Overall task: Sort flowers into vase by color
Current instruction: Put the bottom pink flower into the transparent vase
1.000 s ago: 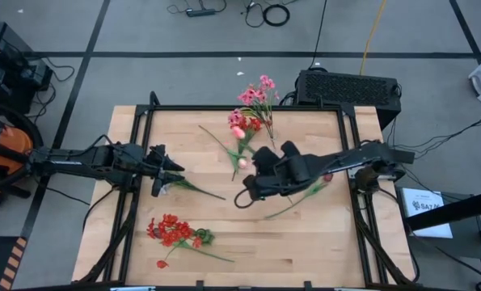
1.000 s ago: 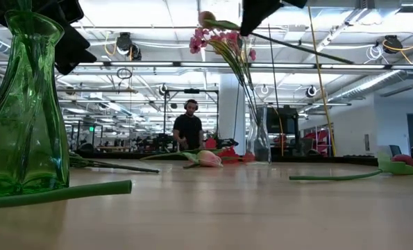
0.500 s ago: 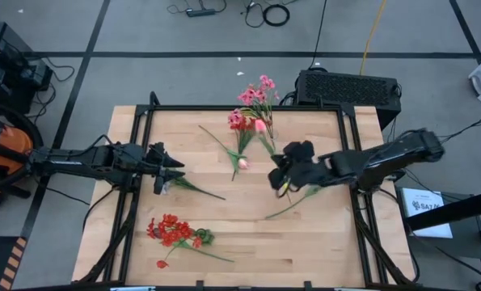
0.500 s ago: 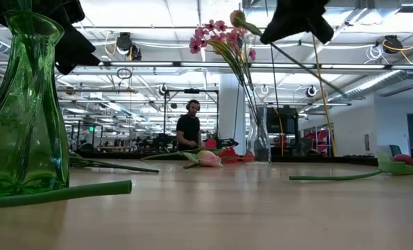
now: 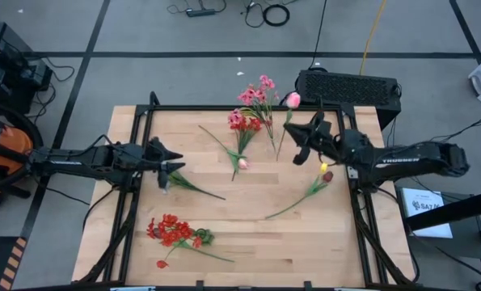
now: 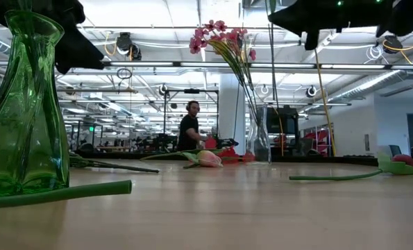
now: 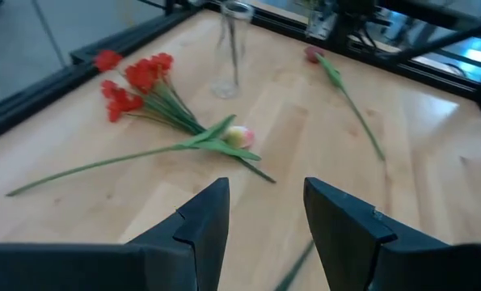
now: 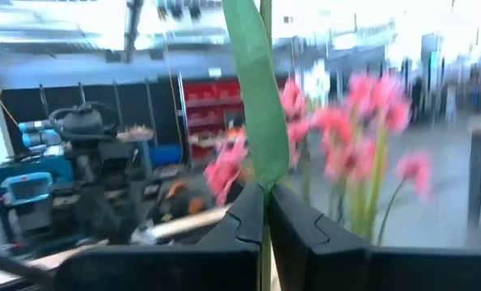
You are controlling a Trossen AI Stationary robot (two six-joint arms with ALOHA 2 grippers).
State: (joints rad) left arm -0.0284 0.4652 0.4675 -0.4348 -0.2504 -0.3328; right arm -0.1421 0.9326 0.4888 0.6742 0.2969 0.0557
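Note:
My right gripper is over the table's far right, shut on a pink tulip. The tulip's bud is next to the pink flowers, which stand in a clear glass vase. A green glass vase stands at the left, below my left gripper, which is open and has nothing between its fingers. Red blossoms stand in the green vase. Lying flat on the table are a red cluster, a pale pink tulip and a maroon tulip. My right gripper pinches the pink tulip's green stem between its two fingers, where a long leaf joins the stem. The fingers reach in from the table's right, about level, and lie across the stem. The tulip is clear of the table, its bud toward the far edge.
A loose green stalk lies beside the green vase. A black box sits past the far right corner, and a black frame rail edges the table. A person stands far off in the room.
My right gripper, still shut, has carried the pink tulip from over the table's middle toward the right and far edges and has tipped its fingers up. The bud has swung round toward the far edge, next to the clear vase. My left gripper has turned slightly to one side.

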